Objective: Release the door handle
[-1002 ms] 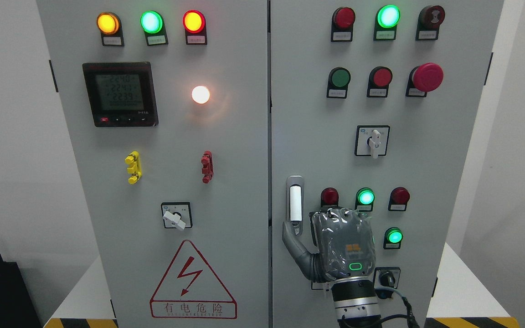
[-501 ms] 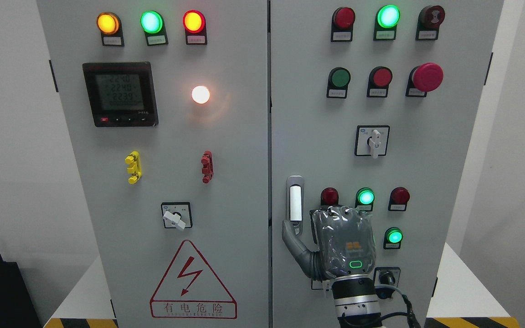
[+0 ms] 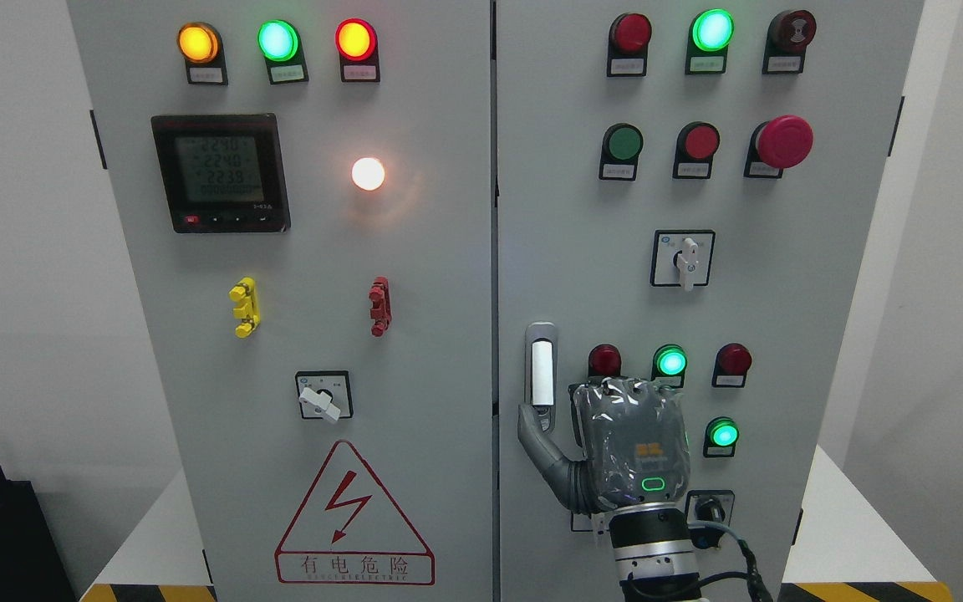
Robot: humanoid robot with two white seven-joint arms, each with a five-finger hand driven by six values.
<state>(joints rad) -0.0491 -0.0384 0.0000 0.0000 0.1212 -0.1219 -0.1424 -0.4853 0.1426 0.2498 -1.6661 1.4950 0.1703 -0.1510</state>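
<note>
The door handle [image 3: 541,368] is a grey upright lever with a white grip, on the left edge of the cabinet's right door [image 3: 565,209]. My right hand [image 3: 592,411] rises from the bottom edge, its back toward me, just right of and below the handle. Its thumb [image 3: 536,433] is spread out to the left, and the tip lies at the handle's lower end. The white grip itself is bare, with nothing wrapped around it. The other fingers point away from me, behind the hand's back. My left arm does not show.
Lit and unlit indicator lamps, push buttons, a red mushroom stop button [image 3: 784,140] and a rotary switch [image 3: 684,259] cover the right door. The left door [image 3: 306,251] carries a meter, lamps, a switch and a warning triangle. A thin dark gap runs between the doors.
My right hand has not moved. The thumb tip stays at the handle's lower end.
</note>
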